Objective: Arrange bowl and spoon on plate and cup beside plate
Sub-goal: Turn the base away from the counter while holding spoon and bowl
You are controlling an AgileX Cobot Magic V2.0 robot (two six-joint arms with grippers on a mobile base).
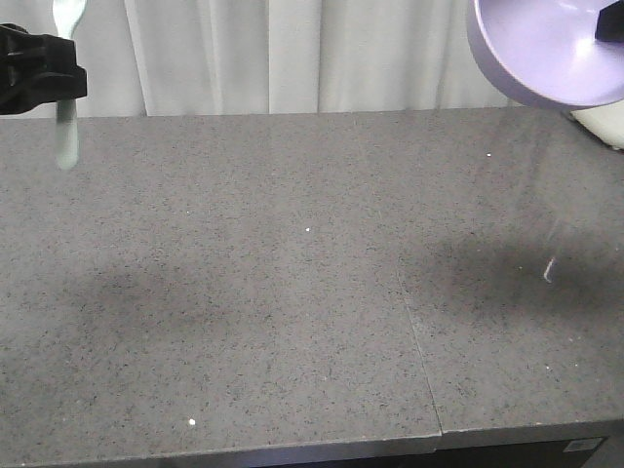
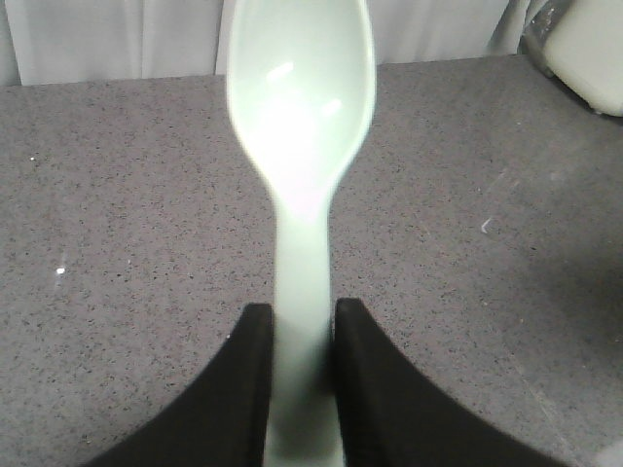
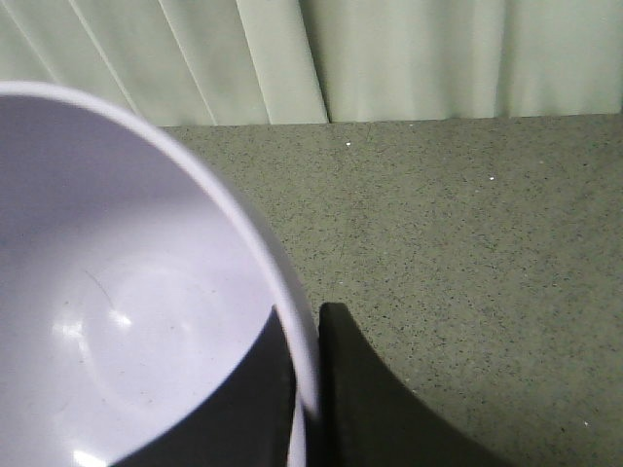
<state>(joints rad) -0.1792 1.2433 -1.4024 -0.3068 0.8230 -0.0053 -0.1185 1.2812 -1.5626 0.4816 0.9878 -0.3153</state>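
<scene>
In the front view my left gripper (image 1: 64,83) hangs high at the far left, shut on the handle of the pale mint-green spoon (image 1: 66,136), which stands upright above the table. The left wrist view shows the spoon (image 2: 302,117) clamped between the black fingers of that gripper (image 2: 302,326). At the top right, my right gripper (image 1: 606,24) holds the lavender bowl (image 1: 546,49) tilted in the air. In the right wrist view the gripper (image 3: 308,336) pinches the rim of the bowl (image 3: 127,292), one finger inside and one outside. The plate and the cup are out of view.
A grey speckled table (image 1: 292,292) fills the front view, with a seam (image 1: 419,331) running toward its front edge. A white rounded object (image 1: 606,122) sits at the far right by the back edge. White curtains (image 1: 292,49) hang behind the table.
</scene>
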